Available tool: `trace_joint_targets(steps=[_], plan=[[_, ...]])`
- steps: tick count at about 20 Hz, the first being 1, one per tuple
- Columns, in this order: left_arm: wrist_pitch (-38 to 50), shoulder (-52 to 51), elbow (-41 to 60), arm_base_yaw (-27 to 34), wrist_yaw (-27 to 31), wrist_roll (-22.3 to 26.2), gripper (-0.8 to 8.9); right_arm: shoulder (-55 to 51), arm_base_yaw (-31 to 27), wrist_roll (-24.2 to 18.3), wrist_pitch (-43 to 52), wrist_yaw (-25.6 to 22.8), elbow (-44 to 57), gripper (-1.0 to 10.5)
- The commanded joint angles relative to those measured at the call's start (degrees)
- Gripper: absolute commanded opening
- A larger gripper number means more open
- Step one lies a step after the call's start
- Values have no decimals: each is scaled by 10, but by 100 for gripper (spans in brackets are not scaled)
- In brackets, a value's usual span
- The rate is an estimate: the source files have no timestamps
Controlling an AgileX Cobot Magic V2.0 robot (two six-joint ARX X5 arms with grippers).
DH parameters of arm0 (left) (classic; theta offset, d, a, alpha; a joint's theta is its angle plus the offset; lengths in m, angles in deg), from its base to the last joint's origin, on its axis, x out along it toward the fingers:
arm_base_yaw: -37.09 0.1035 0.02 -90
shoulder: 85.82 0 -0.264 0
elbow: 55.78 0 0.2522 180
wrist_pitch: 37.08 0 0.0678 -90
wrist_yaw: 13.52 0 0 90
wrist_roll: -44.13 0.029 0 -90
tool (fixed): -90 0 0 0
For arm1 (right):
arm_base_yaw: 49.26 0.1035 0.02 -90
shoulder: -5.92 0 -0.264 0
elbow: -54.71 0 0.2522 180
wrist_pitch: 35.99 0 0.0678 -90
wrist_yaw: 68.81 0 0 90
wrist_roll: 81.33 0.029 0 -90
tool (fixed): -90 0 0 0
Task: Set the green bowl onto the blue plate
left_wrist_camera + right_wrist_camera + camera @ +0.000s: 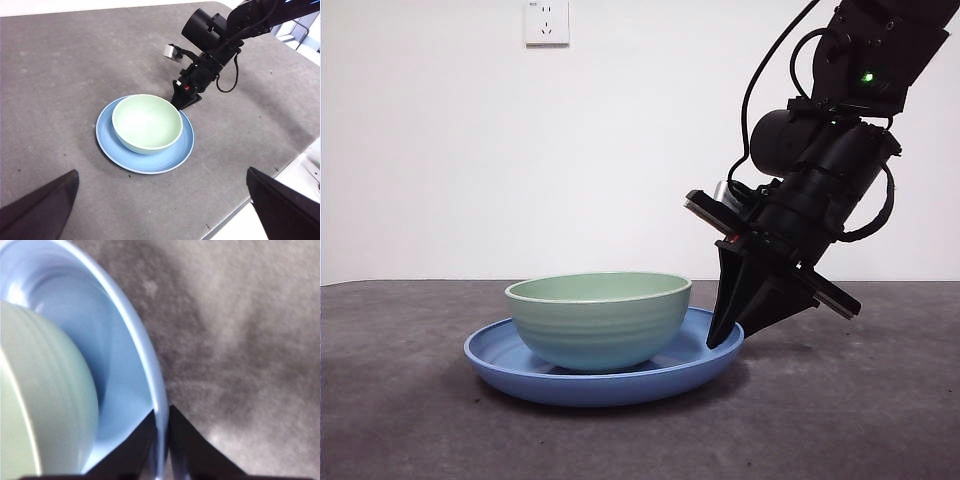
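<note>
1. Front view: the green bowl (599,320), pale mint with faint ridges, sits upright inside the glossy blue plate (510,365); the right gripper (728,335) bites the plate's rim just beside the bowl.
2. Left wrist view: the left gripper (165,205) hangs spread wide, well apart from the bowl and the plate.
3. Right wrist view: the jaws are pinched on the plate's thin raised rim, with the bowl just inside it.

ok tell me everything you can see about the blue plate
The blue plate is wide, shallow and glossy medium blue, with a raised sloping rim and faint concentric rings. It looks glazed or plastic. It lies flat on the grey table with the green bowl standing upright inside it. The right tool pinches its rim, one jaw inside, one outside.
</note>
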Motion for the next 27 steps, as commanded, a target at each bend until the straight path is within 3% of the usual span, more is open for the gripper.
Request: trace_joint_targets(steps=[1, 4, 10, 13, 21, 27], plan=[[7, 2, -4, -5, 1, 5, 634, 12, 3, 2, 7, 3, -11, 53], [7, 2, -4, -5, 1, 5, 634, 10, 3, -1, 6, -9, -12, 208], [7, 2, -4, -5, 1, 5, 634, -54, -14, -4, -12, -44, -23, 213], [7, 2, -4, -5, 1, 5, 634, -142, -22, -6, -42, -81, -23, 223], [9, 2, -4, -5, 1, 5, 634, -396, 11, -68, -240, -244, -19, 514], [10, 2, -4, -5, 1, 7, 634, -511, 39, -68, -287, -251, 7, 560]])
